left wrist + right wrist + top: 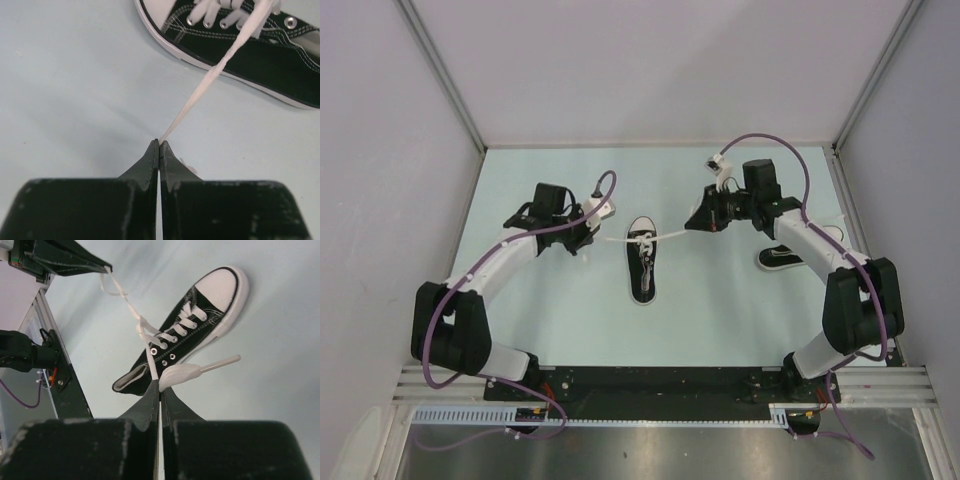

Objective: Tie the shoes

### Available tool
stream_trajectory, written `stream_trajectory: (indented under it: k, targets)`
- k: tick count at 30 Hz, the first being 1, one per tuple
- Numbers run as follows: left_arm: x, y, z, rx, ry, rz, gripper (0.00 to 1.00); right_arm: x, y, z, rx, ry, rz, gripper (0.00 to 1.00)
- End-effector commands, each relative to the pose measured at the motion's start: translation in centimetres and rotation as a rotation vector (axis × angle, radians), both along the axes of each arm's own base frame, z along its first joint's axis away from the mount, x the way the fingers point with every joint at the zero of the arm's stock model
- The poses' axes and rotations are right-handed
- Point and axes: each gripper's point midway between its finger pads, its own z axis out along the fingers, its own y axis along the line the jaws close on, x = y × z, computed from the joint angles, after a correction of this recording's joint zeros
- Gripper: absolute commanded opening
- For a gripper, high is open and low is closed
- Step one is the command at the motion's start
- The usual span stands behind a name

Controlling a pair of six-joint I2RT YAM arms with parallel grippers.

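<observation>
A small black sneaker point(643, 266) with white toe cap lies mid-table, toe pointing away. It also shows in the left wrist view point(250, 45) and the right wrist view point(190, 335). My left gripper point(592, 237) is shut on one white lace point(200, 92), pulled taut to the left. My right gripper point(697, 224) is shut on the other lace point(152, 360), pulled taut to the right; its stiff tip point(220, 362) sticks out past the fingers. The laces cross in a knot point(642, 240) over the shoe's upper eyelets. A second black sneaker point(782, 257) lies under the right arm.
Grey walls enclose the pale table on three sides. The arm bases sit on a black rail point(660, 385) at the near edge. The left arm's gripper body point(65, 257) shows at the top left of the right wrist view.
</observation>
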Motion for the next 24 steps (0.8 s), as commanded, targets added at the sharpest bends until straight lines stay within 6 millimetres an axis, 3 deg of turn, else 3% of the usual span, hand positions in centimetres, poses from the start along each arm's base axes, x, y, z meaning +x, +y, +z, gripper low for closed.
stream_trajectory:
  k: [1, 10, 15, 18, 24]
  targets:
    - [-2.1, 0.7, -1.4, 0.017, 0.054, -0.010, 0.00, 0.1, -3.1, 0.1, -0.061, -0.046, -0.046, 0.00]
    - [-2.0, 2.9, -4.0, 0.080, 0.093, 0.064, 0.00, 0.2, -6.7, -5.8, -0.196, 0.008, -0.090, 0.00]
    - [-2.3, 3.7, -5.6, 0.117, 0.124, 0.077, 0.00, 1.4, -8.9, -9.4, -0.289, 0.018, -0.130, 0.00]
    - [-2.3, 4.4, -6.5, 0.149, 0.133, 0.085, 0.00, 2.0, -10.3, -10.7, -0.333, 0.017, -0.152, 0.00]
    - [-2.7, 5.6, -8.0, 0.206, 0.160, 0.082, 0.00, 1.5, -12.0, -13.6, -0.403, 0.062, -0.154, 0.00]
